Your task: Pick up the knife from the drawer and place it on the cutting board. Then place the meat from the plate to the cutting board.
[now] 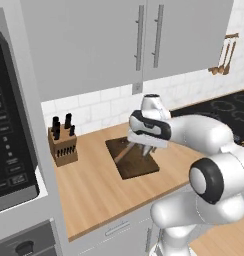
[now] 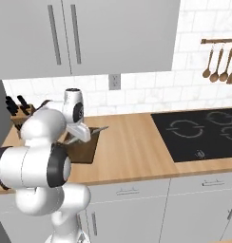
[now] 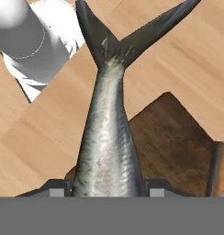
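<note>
The gripper (image 3: 107,190) is pinching a fish (image 3: 107,137), the meat of this task: in the hand view its silvery body runs up from between the two finger tips, which press against its sides, and its forked tail fans out at the far end. The landmark here is the cutting board (image 1: 135,167), the dark brown one lying on the wooden counter (image 1: 94,190). In the left base view the gripper (image 1: 144,150) hangs right above the board, and the fish is carried over it, not yet set down as far as the views let me judge. The knife (image 1: 123,153) appears to lie on the board already, slanting across the part of it nearer the knife block (image 1: 63,145); a brown strip at the board's edge in the hand view is probably its handle. So the first half of the job looks done and the second half is nearly there: what remains is to lower the fish onto a free part of the board, beside the knife, and let go.
</note>
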